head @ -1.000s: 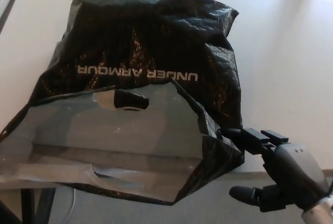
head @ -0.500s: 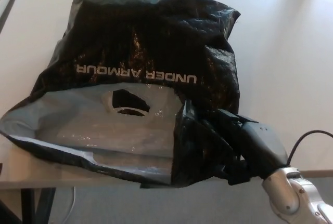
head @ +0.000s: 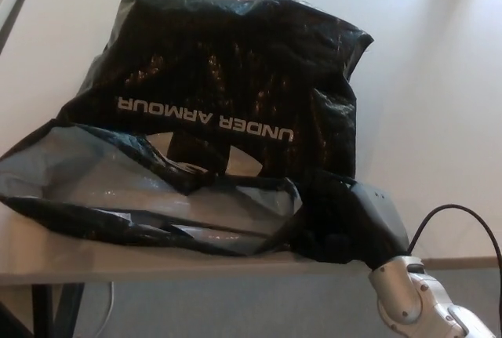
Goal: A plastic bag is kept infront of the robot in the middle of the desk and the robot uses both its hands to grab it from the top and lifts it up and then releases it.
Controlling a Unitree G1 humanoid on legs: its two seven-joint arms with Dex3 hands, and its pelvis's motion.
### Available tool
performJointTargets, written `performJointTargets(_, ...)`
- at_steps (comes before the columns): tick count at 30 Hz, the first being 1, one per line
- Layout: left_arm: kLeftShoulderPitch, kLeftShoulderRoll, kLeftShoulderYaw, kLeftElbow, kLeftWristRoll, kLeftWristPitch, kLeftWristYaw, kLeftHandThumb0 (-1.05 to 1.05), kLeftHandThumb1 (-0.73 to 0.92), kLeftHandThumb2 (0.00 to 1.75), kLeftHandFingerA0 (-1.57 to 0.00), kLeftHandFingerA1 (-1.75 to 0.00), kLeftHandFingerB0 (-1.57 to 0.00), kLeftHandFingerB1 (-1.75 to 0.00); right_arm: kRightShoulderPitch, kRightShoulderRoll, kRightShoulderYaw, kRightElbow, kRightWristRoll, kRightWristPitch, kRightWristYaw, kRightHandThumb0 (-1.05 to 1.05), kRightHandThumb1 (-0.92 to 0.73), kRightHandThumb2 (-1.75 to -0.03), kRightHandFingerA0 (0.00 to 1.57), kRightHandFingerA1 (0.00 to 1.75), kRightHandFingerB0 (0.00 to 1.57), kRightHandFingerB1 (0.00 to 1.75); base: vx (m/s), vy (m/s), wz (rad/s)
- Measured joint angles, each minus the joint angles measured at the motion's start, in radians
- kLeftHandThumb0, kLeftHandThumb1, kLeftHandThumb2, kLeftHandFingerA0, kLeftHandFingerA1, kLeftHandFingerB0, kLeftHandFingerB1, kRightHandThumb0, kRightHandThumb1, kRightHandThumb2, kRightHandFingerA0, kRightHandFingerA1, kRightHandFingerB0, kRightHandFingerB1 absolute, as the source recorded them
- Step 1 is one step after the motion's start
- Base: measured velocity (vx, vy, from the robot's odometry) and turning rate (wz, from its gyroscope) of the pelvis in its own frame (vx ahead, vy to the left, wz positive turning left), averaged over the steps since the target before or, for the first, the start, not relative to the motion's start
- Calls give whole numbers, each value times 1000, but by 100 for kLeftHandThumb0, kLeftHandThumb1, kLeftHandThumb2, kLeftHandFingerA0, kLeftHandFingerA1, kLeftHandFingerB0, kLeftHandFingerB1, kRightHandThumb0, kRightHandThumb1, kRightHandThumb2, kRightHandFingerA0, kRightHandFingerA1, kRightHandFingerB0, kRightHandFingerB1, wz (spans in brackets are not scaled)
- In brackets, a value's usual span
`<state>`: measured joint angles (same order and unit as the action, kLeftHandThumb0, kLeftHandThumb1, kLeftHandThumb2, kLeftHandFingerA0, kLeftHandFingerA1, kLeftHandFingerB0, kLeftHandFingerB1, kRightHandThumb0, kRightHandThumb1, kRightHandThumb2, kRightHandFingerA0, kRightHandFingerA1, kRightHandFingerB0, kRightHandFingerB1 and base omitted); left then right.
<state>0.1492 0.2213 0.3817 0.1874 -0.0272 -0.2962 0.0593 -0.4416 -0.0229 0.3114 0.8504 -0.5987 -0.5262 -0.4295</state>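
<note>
One robot hand (head: 357,224) — the right — grips the plastic bag (head: 227,103), fingers buried.

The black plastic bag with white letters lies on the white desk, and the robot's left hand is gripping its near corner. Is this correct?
Not quite: it is the right hand, not the left, at the near corner of the black plastic bag. The head view shows it coming in from the picture's right; no left hand is in view. The bag does lie on the white desk.

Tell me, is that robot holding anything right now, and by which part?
Its right hand grips the crinkly black plastic bag at the near right corner of its open top edge. No left hand shows.
</note>
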Motion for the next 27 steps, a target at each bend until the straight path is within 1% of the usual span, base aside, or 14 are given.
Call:
performJointTargets(1, -4, 4, 0, -3, -3, 6, -4, -15, 62, 58, -43, -34, -30, -31, 0, 0, -2, 9, 5, -13, -7, -18, -70, -55, 67, 175, 47, 174, 0, 0, 0)
performJointTargets(2, -9, 9, 0, -3, -7, 12, -9, -15, 62, 59, -42, -34, -30, -31, 0, -1, -5, 15, 11, -23, -10, -23, -73, -53, 65, 175, 50, 172, 0, 0, 0)
performJointTargets(3, -10, 10, 0, -3, -9, 12, -11, -14, 62, 59, -42, -34, -30, -31, 0, -1, -6, 17, 12, -26, -11, -22, -70, -56, 69, 175, 47, 175, 0, 0, 0)
performJointTargets(4, -15, 15, -1, -3, -14, 16, -16, -14, 62, 59, -42, -34, -30, -31, 0, -1, -8, 23, 18, -35, -12, -22, -70, -56, 69, 175, 47, 175, 0, 0, 0)
performJointTargets(5, -19, 18, -1, -3, -17, 21, -20, -16, 63, 59, -40, -33, -28, -30, 0, -1, -9, 27, 20, -41, -14, -22, -73, -53, 66, 175, 51, 170, 0, 0, 0)
performJointTargets(6, -20, 20, -1, -3, -19, 25, -23, -16, 45, 89, -23, -51, -11, -46, 0, -2, -9, 30, 21, -45, -16, -22, -70, -56, 66, 175, 47, 173, 0, 0, 0)
performJointTargets(7, -21, 23, -1, -3, -21, 31, -28, -16, 45, 89, -23, -51, -11, -46, 0, -2, -10, 33, 23, -50, -17, -22, -70, -56, 66, 175, 47, 173, 0, 0, 0)
performJointTargets(8, -22, 29, -3, -2, -25, 42, -36, -26, 58, 63, -30, -33, -22, -32, 0, -3, -10, 37, 24, -54, -20, -24, -71, -57, 65, 175, 46, 172, 0, 0, 0)
performJointTargets(12, -33, 63, -11, 0, -42, 102, -77, -26, 54, 60, -28, -32, -17, -31, 1, -5, -9, 41, 27, -58, -26, -25, -71, -56, 65, 175, 48, 171, 0, 0, 0)
performJointTargets(13, -38, 65, -10, 1, -49, 115, -84, -23, 54, 59, -27, -31, -14, -29, 1, -4, -8, 41, 27, -58, -26, -24, -70, -57, 66, 175, 47, 171, 0, 0, 0)
performJointTargets(16, -69, 73, -10, 11, -74, 168, -111, -21, 52, 57, -24, -30, -17, -29, 0, -3, -7, 41, 27, -58, -26, -25, -71, -57, 67, 175, 48, 171, 0, 0, 0)
performJointTargets(19, -104, 82, -9, 32, -89, 211, -129, -21, 52, 58, -22, -30, -15, -28, 0, -3, -6, 41, 27, -59, -26, -24, -71, -57, 66, 175, 47, 171, 0, 0, 0)
performJointTargets(25, -176, 91, -1, 92, -125, 303, -160, -25, 51, 58, -26, -31, -17, -31, 0, -2, -3, 41, 26, -61, -27, -25, -70, -58, 68, 175, 47, 172, 0, 0, 0)
performJointTargets(27, -200, 94, 5, 120, -141, 337, -171, -28, 46, 59, -32, -34, -19, -33, -1, -2, -3, 41, 26, -61, -27, -27, -72, -57, 67, 175, 46, 174, 0, 0, 0)
